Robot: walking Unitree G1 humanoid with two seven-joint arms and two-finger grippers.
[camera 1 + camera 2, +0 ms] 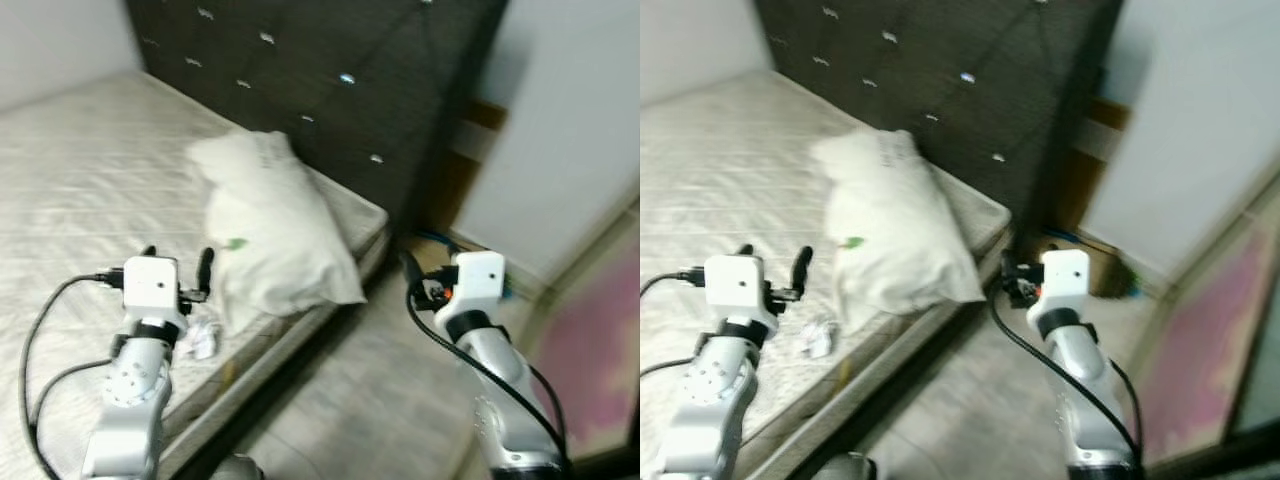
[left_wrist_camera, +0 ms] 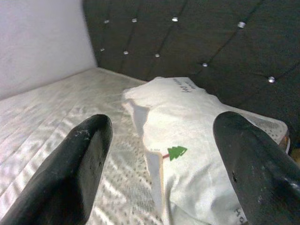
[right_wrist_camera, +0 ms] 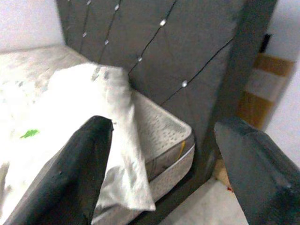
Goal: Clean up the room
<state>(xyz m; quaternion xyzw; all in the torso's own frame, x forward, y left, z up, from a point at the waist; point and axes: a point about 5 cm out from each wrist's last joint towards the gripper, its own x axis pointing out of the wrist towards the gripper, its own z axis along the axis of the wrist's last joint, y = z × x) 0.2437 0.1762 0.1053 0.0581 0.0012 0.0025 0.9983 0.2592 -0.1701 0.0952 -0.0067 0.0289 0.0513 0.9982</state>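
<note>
Two silver arms reach forward at a bedside. The left gripper (image 1: 178,262), fingers spread and holding nothing, hovers above the mattress (image 1: 70,170) near its edge. The right gripper (image 3: 164,164), fingers likewise apart, hangs over the floor (image 1: 370,400) beside the bed's corner. A dark tufted headboard (image 1: 330,70) rises behind. A white pillow (image 1: 265,235) with a small green tree mark leans toward the mattress corner. A crumpled white paper scrap (image 1: 203,336) lies just beside the pillow's lower edge.
</note>
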